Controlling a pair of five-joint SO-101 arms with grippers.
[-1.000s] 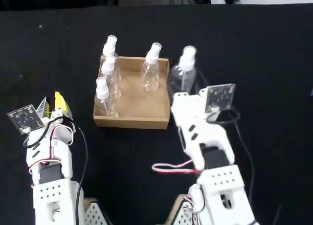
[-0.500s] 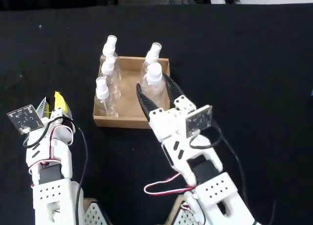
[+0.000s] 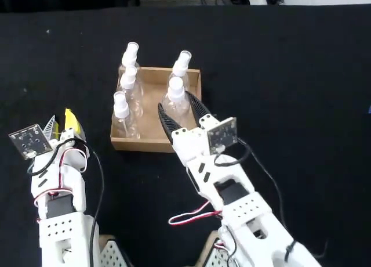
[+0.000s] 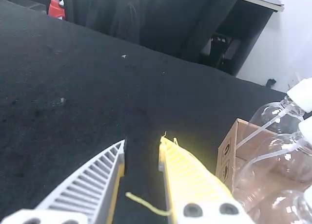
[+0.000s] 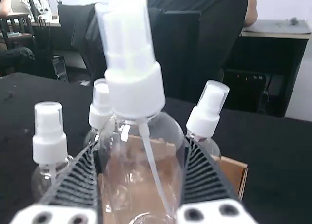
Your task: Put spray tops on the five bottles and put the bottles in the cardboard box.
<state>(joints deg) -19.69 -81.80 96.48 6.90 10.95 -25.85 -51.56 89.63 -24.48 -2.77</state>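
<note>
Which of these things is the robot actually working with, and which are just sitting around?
In the job: cardboard box; four bottles with spray tops standing in it; fifth bottle, held over the box by the right gripper.

Just about: left gripper, empty, off to the side; black table; red-and-white cable; desk in the room behind.

Right arm grips, left arm stands by

The right arm (image 3: 232, 192) reaches forward, the right gripper (image 3: 174, 101) with its black fingers (image 5: 80, 177) clamped on both sides of a bottle (image 3: 175, 88). The left arm (image 3: 58, 191) stands folded near its base, the left gripper (image 3: 60, 114) pointing forward, its grey and yellow fingers (image 4: 187, 177) slightly apart.
</note>
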